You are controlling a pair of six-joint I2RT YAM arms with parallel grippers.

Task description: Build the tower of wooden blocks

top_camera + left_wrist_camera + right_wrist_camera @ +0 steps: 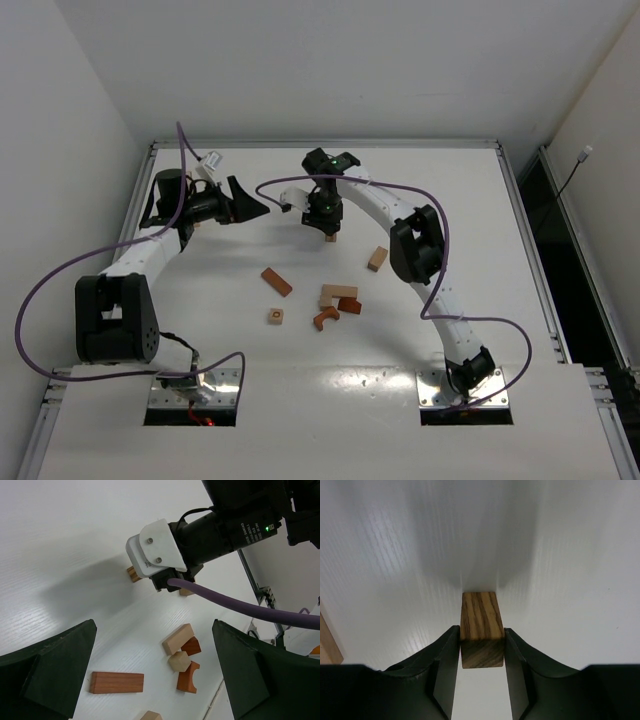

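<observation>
No stack stands; the wooden blocks lie loose on the white table. My right gripper (329, 230) (480, 632) points down at the far middle, shut on a dark striped brown block (480, 616) whose lower end touches the table; the block also shows in the left wrist view (132, 574). My left gripper (262, 205) (154, 626) is open and empty, held above the table to the left of the right one. Nearer me lie a reddish bar (277, 281) (117, 682), a tan bar (177, 638), a reddish wedge (192, 646), a tan cube (179, 661) and a reddish arch (326, 320) (187, 677).
A tan block (377, 259) lies right of the right gripper, under its forearm. A small tan cube (276, 316) sits left of the arch. A purple cable (240, 607) hangs across the left wrist view. Raised table rails (325, 144) bound the far and side edges.
</observation>
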